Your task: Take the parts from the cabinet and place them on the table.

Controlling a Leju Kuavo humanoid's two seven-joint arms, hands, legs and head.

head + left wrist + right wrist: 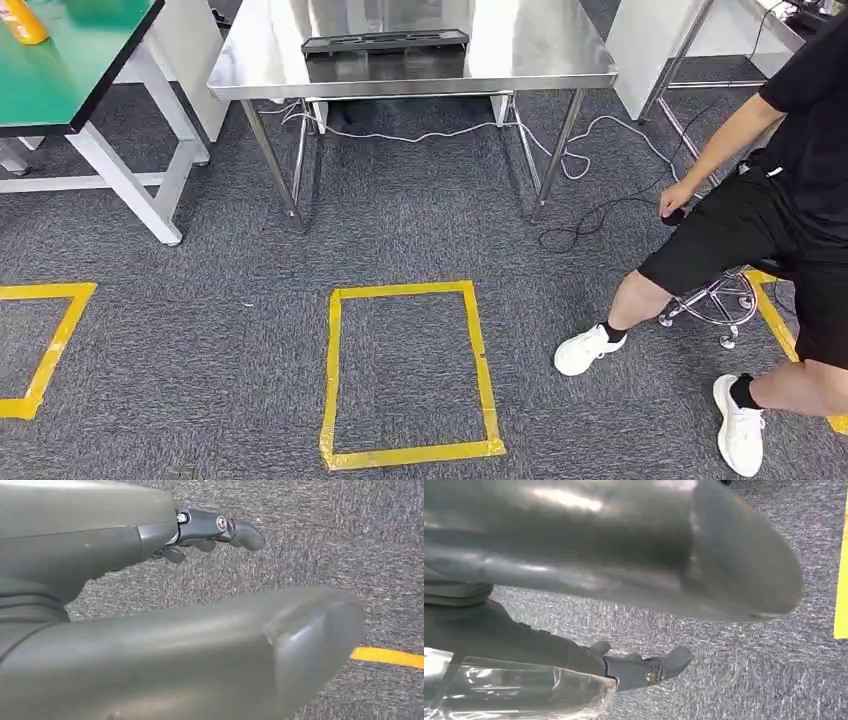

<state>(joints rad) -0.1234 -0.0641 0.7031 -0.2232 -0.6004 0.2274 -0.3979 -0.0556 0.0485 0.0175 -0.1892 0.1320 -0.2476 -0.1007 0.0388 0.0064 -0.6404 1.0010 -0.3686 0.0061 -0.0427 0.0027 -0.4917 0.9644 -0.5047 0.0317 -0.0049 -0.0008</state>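
Observation:
A stainless steel table (520, 55) stands ahead in the head view, with a flat black tray (385, 42) on its near part. White cabinet-like units can be made out, but no loose parts. My left hand (125, 550) hangs over grey carpet; its thumb and dark fingers (235, 530) are spread apart with only carpet between them. My right hand (574, 580) also hangs over the carpet, its fingers (649, 670) straight and apart from the thumb, holding nothing. A clear plastic sheet (514, 692) lies along the outer side of those fingers.
A yellow tape rectangle (405, 291) marks the carpet before the steel table. A green-topped table (70, 70) with an orange bottle (22, 22) stands at the left. At the right, a person (780, 200) sits on a wheeled stool (725, 300). White cables (600, 140) trail under the table.

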